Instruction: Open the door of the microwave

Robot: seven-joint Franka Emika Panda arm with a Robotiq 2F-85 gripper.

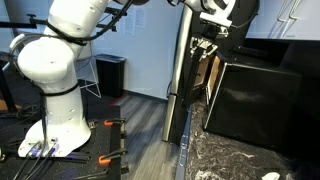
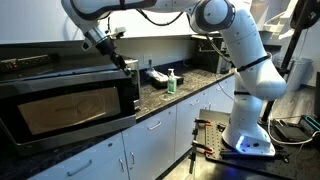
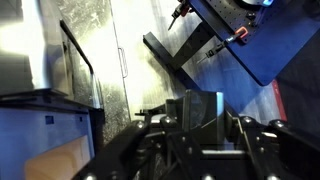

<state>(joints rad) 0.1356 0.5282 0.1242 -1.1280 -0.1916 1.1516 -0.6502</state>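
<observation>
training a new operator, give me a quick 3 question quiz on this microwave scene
1. True or false: the gripper is up near the microwave's top edge.
2. What stands on the counter beside the microwave? A) green bottle B) red kettle C) toaster
3. Fill in: on the floor beyond the robot's base stands a small black ___.
Key: 1 true; 2 A; 3 bin.

The exterior views are being lit evenly; the wrist view is being washed by glare at upper left and blurred.
</observation>
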